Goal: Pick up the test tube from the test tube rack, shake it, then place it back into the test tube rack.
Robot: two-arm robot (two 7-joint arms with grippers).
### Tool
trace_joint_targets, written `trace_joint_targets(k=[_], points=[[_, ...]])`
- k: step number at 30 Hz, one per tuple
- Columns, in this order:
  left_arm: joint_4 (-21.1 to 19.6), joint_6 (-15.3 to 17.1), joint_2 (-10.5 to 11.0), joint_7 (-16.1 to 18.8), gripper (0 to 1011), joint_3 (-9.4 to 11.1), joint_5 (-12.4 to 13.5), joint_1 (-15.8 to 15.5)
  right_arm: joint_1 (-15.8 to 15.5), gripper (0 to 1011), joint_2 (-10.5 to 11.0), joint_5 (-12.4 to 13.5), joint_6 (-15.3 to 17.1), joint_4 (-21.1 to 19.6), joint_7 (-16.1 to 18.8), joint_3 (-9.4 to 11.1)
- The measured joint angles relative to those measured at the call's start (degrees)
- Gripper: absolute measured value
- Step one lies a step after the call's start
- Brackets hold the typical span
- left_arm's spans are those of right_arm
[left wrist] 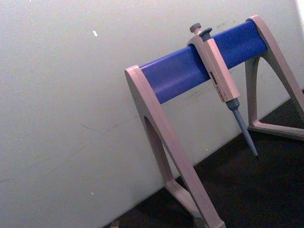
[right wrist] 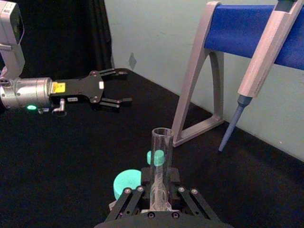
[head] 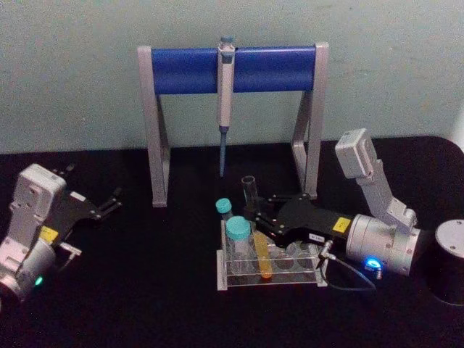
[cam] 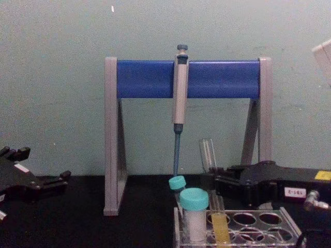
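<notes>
The jaws of our right gripper (right wrist: 160, 192) are closed on the clear upper part of the test tube (right wrist: 160, 152), in front of the pipette stand (head: 188, 70) and toward its right leg. The tube leans, with its yellow-filled foot down in the test tube rack (head: 290, 279), so we judge it is not yet lifted out. Gripping high keeps the jaws clear of the two teal-capped tubes (head: 238, 230) beside it. A pipette (head: 225, 87) hangs from the stand's blue bar. Our left gripper (right wrist: 127, 86) is parked over the bench (head: 145, 290), well left of the stand, with its jaws spread. Each gripper body carries a yellow label (head: 341, 225), but we cannot read the print.
</notes>
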Motion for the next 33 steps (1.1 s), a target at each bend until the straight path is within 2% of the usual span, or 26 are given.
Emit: trace_joint_targets(k=[10,23,33], points=[[0.0,0.0,0.0,0.0,1001,0.0,0.0,0.0,-0.1,229,-0.02,0.02,-0.21,0.01,-0.01,0.04],[0.0,0.0,0.0,0.0,1001,0.0,0.0,0.0,-2.23,229,0.1,1.42,-4.62,-0.58,0.63,1.36],[0.0,0.0,0.0,0.0,1001,0.0,0.0,0.0,-5.78,229,0.97,3.6,-8.11,-2.15,1.32,3.17]])
